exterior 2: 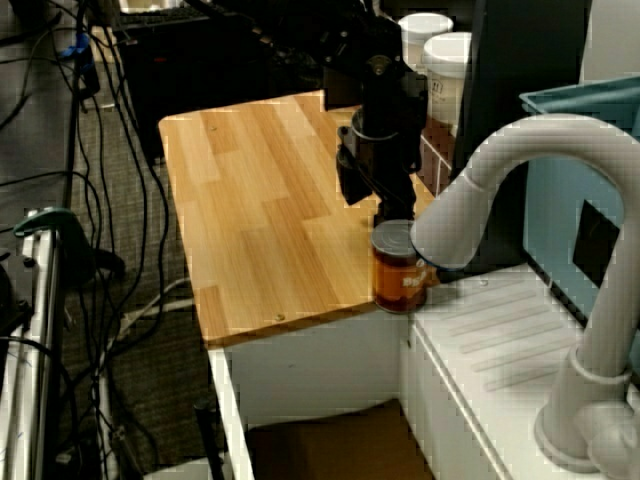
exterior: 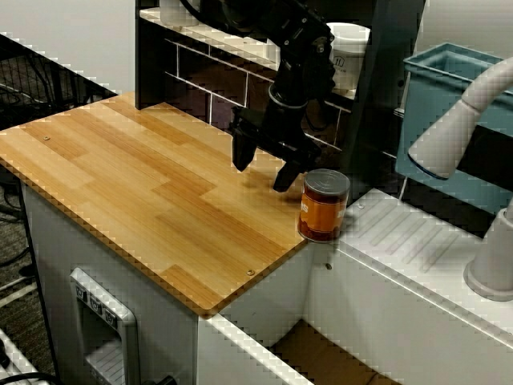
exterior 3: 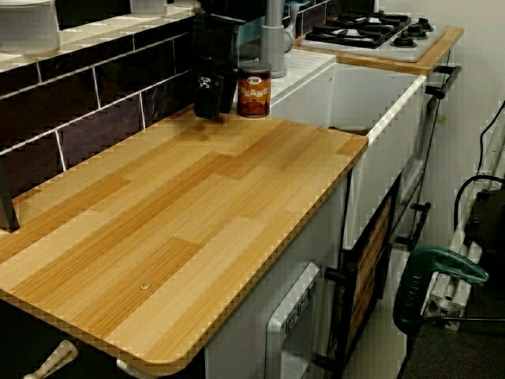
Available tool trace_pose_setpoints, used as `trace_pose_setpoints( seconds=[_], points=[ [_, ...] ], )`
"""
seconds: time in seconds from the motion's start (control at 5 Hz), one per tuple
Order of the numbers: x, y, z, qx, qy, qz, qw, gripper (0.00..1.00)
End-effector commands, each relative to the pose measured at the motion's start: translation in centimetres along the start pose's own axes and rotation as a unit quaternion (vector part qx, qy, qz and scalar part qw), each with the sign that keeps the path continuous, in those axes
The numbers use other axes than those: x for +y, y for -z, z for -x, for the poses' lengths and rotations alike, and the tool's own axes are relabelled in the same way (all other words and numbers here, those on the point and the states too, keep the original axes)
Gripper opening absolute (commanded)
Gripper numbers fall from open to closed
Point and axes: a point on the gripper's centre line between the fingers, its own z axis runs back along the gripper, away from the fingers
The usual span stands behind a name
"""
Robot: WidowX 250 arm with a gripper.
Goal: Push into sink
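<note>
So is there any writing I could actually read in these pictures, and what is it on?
"BEANS": on the orange label of the can at the edge of the wooden counter.
White tubs on the shelf: dark print, too blurred to read.
Panel on the cabinet front: small marks, too small to read.
Nothing else readable.

Wooden countertop point(exterior: 152, 176) in light planks sits on a white cabinet point(exterior 3: 268, 316). Dark tiled backsplash point(exterior 3: 87, 118) with pale grout lines runs behind it. A toy stove point(exterior 3: 371, 31) occupies the far end of the counter. Floor to the side carries loose black cables point(exterior 2: 110, 200) (untidy).
</note>
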Motion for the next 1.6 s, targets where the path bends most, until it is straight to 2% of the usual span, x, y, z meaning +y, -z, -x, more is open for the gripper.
trace_pose_setpoints(
  seconds=[0.0, 0.2, 0.4, 1.4],
  points=[
    [-3.5, -4.6, 4.1, -0.016, 0.032, 0.051, 0.9981, 1.0],
    [-4.5, -5.3, 6.6, -0.013, 0.054, 0.057, 0.9969, 1.0],
    [-4.2, -5.9, 7.7, -0.012, 0.061, 0.052, 0.9967, 1.0],
    [-4.2, -5.9, 7.7, -0.012, 0.061, 0.052, 0.9967, 1.0]
  ],
)
